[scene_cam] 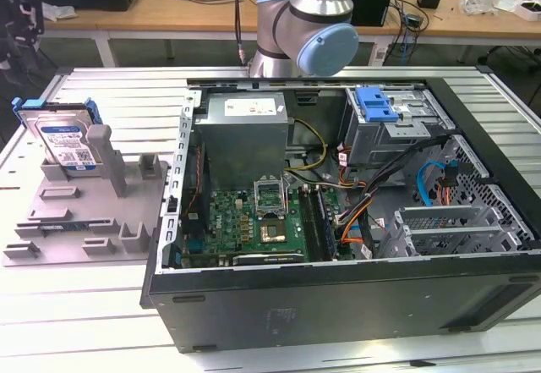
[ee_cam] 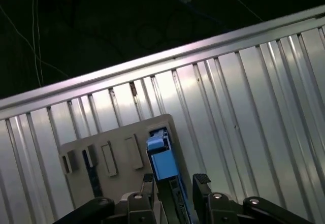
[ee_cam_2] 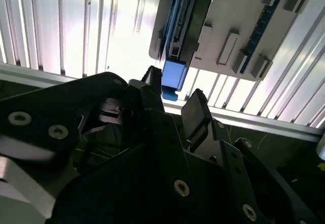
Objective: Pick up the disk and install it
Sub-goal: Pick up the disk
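The disk is stood at a lean, label outward, in a grey holder on the ribbed metal surface. In the exterior view it is placed at about nine o'clock from the open computer case, well apart from it. The holder's upright posts are set between disk and case.

Inside the case, a grey power-supply box is seen at eleven o'clock and a blue caddy at one o'clock on the drive cage. A green circuit board is seen at seven o'clock, with cables strung across the middle. The arm is raised behind the case at twelve o'clock, in front of a cluttered bench.

In both wrist views the hand is shown with its fingers apart and nothing gripped. The blue end of the disk's frame is lined up in the gap, beyond the fingertips. How near the hand is to it cannot be told.

The disk's label is made out in the exterior view. In the second wrist view the disk is met edge-on beside the holder's slots. In the first wrist view its blue frame is seen from above, with the surface's edge and a dark floor beyond.
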Controlling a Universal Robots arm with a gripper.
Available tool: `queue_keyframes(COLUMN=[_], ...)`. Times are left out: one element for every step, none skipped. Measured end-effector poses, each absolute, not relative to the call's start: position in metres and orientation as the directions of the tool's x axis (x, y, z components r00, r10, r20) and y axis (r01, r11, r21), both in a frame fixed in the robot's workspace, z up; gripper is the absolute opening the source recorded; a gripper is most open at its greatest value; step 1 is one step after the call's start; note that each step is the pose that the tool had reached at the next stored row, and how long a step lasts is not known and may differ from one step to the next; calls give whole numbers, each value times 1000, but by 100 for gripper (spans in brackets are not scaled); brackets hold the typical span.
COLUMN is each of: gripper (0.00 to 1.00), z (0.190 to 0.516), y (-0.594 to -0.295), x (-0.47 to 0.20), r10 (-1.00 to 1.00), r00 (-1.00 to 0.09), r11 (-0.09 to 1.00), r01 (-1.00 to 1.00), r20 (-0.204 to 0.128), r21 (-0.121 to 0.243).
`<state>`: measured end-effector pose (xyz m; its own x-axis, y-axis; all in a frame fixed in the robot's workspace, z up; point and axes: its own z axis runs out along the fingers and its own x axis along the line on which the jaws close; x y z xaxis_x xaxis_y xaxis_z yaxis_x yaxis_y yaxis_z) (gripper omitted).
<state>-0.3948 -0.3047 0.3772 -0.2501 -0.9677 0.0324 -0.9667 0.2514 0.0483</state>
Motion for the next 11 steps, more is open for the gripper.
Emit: queue_keyframes(gripper=[44,44,44,44,44,44,44,44,44,44,44], z=[377,377,376,376,376,376,375,375,375,375,375], y=[-305,-305,-305,-305,-305,-305,-305,-305,-305,-305,-305], x=[-395,-395,-395,-395,-395,-395,-395,-395,-395,-395,-395], r10=[-971,-975,-979,-983,-985,-988,-990,-992,-994,-995,-995], r00=[-235,-219,-201,-182,-167,-153,-137,-120,-105,-96,-92], r11=[237,220,202,184,169,155,139,121,106,97,94], r01=[-970,-974,-978,-982,-984,-987,-989,-991,-993,-994,-994], r20=[33,34,34,35,36,36,37,37,38,40,41], r21=[48,48,48,48,48,47,47,47,47,47,47])
